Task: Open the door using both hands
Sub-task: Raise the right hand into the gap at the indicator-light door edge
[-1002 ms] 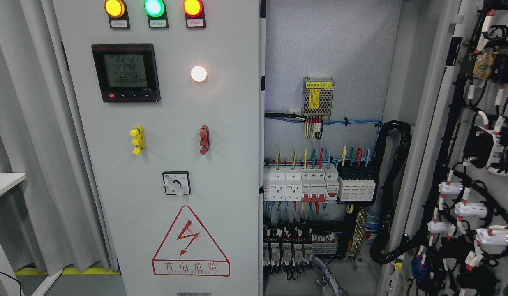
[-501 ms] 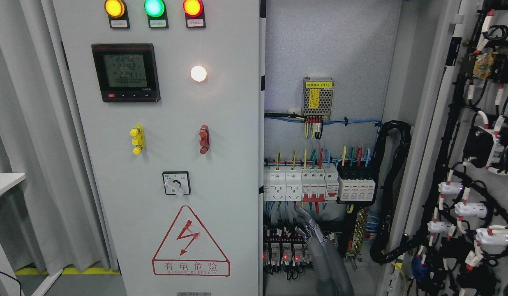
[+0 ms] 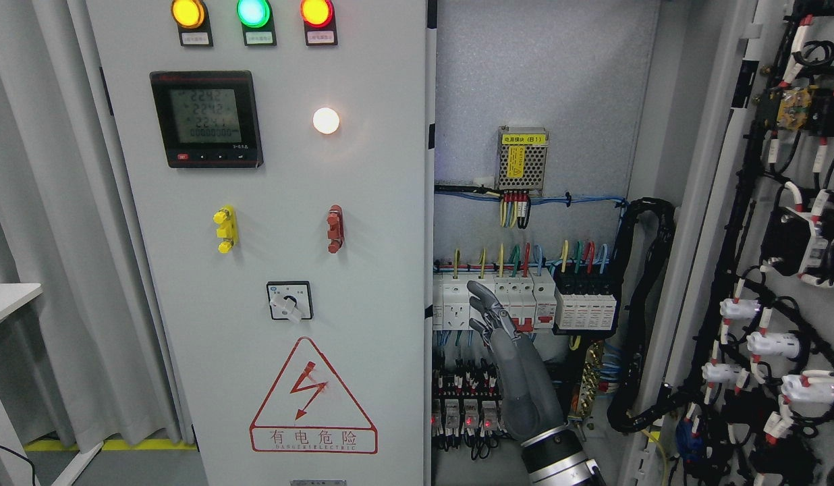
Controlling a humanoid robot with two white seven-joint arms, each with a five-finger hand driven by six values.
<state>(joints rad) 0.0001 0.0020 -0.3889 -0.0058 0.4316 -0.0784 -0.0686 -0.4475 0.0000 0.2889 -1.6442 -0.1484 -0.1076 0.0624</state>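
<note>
The cabinet's grey left door [image 3: 376,202] stands shut, its free edge running down the middle of the picture. The right door [image 3: 710,223] is swung wide open at the right, with wiring on its inner face. My right hand [image 3: 486,309] rises from the bottom edge into the open half of the cabinet. Its fingers are stretched out and hold nothing. The fingertips [image 3: 474,288] lie over the white breakers [image 3: 518,297], a short way right of the left door's edge. No left arm shows.
The left door carries four lamps [image 3: 254,12], a meter [image 3: 206,119], yellow [image 3: 224,229] and red [image 3: 334,229] latches, a rotary switch [image 3: 289,301] and a warning triangle [image 3: 313,398]. Terminal rows [image 3: 467,405] and a black cable bundle [image 3: 643,317] fill the cabinet. A curtain [image 3: 46,236] hangs left.
My right hand has risen from the bottom edge, where only its fingertips showed, up past the terminal rows to the breakers. Both doors stayed still.
</note>
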